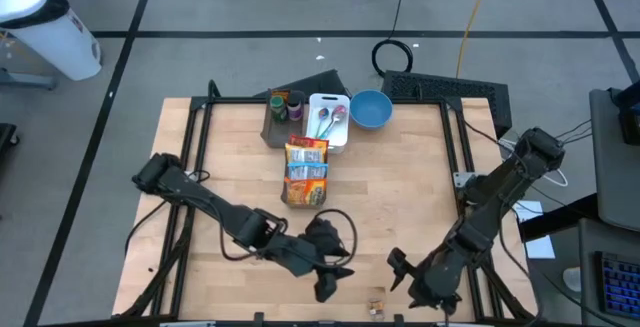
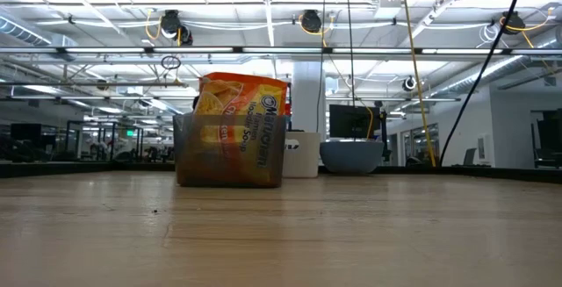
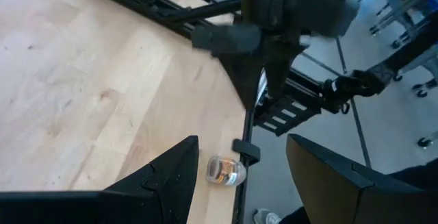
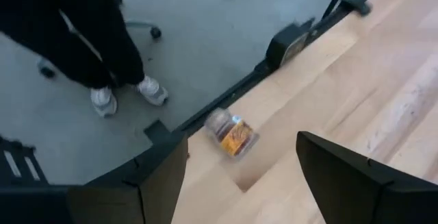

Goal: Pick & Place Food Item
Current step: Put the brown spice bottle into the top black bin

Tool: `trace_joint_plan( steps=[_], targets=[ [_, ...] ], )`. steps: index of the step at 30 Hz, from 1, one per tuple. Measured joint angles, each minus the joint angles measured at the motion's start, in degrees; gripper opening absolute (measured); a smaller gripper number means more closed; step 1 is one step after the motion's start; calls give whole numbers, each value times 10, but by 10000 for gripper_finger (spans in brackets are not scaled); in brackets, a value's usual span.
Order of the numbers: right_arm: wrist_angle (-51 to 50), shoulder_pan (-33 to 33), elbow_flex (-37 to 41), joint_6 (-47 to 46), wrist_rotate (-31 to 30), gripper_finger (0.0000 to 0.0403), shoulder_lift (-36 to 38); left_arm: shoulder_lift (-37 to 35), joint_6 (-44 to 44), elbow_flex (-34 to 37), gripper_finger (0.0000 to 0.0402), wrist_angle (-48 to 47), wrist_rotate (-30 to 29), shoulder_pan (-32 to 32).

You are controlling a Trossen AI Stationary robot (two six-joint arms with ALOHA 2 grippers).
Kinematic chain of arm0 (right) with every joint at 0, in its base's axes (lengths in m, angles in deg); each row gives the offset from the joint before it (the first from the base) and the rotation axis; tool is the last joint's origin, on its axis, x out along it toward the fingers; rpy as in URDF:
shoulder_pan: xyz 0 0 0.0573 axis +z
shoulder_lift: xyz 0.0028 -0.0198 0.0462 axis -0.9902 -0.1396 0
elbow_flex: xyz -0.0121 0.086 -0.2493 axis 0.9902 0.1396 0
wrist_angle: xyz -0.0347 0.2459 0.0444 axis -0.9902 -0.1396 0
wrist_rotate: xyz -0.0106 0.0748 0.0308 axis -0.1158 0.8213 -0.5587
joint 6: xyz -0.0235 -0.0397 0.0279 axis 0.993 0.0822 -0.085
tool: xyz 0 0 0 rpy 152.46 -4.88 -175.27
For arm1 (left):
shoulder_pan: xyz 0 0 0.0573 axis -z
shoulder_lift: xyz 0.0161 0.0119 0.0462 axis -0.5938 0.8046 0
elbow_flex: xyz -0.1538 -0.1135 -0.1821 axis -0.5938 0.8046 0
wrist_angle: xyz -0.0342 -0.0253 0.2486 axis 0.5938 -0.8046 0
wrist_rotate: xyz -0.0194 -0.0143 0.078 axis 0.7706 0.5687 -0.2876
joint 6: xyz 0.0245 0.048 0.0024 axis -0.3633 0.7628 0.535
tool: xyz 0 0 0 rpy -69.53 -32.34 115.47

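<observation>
Jar point(image 1: 376, 309), small and clear with an orange-brown label, lies on its side at the very front edge of the worktop point(image 1: 400, 207), touching nothing. In the left wrist view the jar point(image 3: 224, 170) rests right at the worktop's rim, and in the right wrist view the same jar point(image 4: 231, 133) lies beside the dark frame rail. The left tool point(image 1: 330, 279) hangs just to the jar's left with its fingers spread wide and nothing between them. The right tool point(image 1: 400, 270) hangs just to the jar's right, likewise spread wide and empty; it also shows from the left wrist camera as a dark shape above the jar.

Well apart, toward the back of the worktop, a soup packet point(image 1: 305, 171) stands in a dark holder; the low view shows the packet point(image 2: 239, 120) upright in that holder. Behind it sit a white tray point(image 1: 339, 139) with spoons, a blue bowl point(image 1: 370, 110) just beside the tray, and a dark bin point(image 1: 277, 115) holding small containers. A person's legs and shoes point(image 4: 123, 94) stand on the floor past the front edge.
</observation>
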Motion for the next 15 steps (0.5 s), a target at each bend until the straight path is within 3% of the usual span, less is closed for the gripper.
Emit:
trace_joint_plan(
  steps=[5,15],
  targets=[
    [13,10,-7,39,0,259,-58,8,-30,-15,230,-5,-1,-1],
    [-18,5,-106,207,-13,251,-183,-8,-77,-15,230,-76,4,0]
  ],
)
